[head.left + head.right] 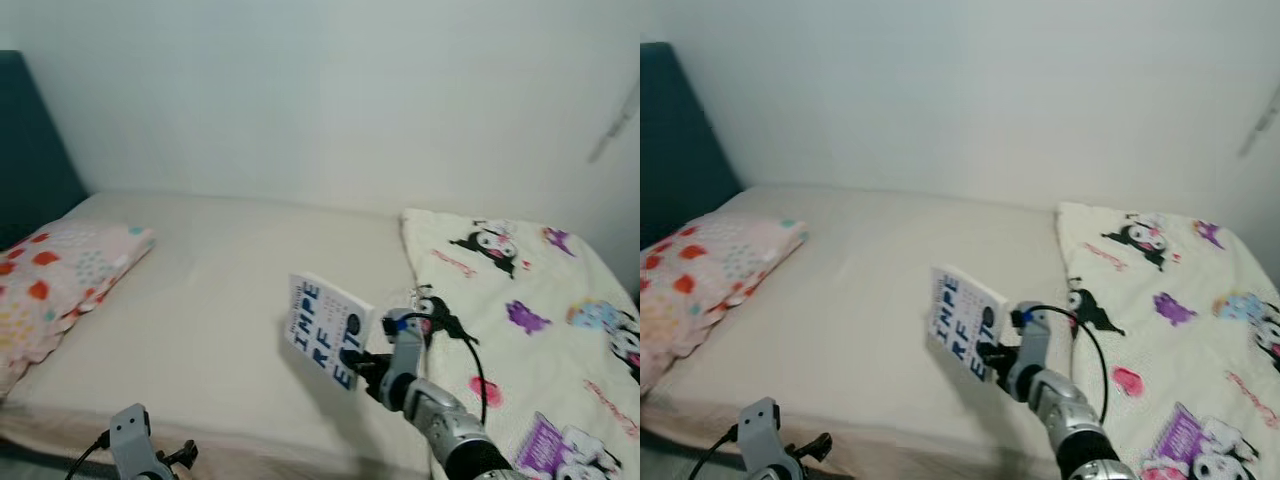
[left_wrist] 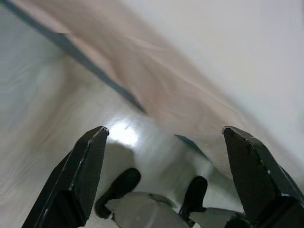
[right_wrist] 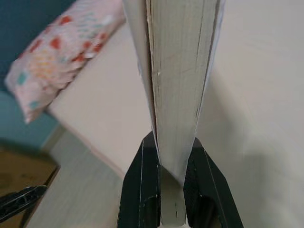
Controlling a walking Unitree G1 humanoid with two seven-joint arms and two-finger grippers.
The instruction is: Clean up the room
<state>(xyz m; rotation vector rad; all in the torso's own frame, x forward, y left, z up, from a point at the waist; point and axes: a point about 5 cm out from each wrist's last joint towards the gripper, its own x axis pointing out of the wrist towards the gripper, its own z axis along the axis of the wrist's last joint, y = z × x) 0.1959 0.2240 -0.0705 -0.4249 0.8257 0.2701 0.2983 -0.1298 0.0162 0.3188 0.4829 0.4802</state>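
Note:
A white paperback book (image 1: 328, 330) with big blue letters on its cover is held upright above the cream bed (image 1: 220, 300). My right gripper (image 1: 368, 366) is shut on its lower corner. In the right wrist view the book's page edges (image 3: 178, 80) stand clamped between the two black fingers (image 3: 140, 185). My left gripper (image 2: 166, 175) hangs low at the front of the bed, its fingers (image 2: 78, 175) spread open over the pale floor, with nothing between them. The left arm (image 1: 135, 445) shows at the bottom left.
A pillow (image 1: 55, 280) with red and teal spots lies at the bed's left end by a dark teal headboard (image 1: 30, 160). A white blanket (image 1: 530, 330) printed with cartoon figures covers the bed's right side. A plain wall (image 1: 330, 90) stands behind.

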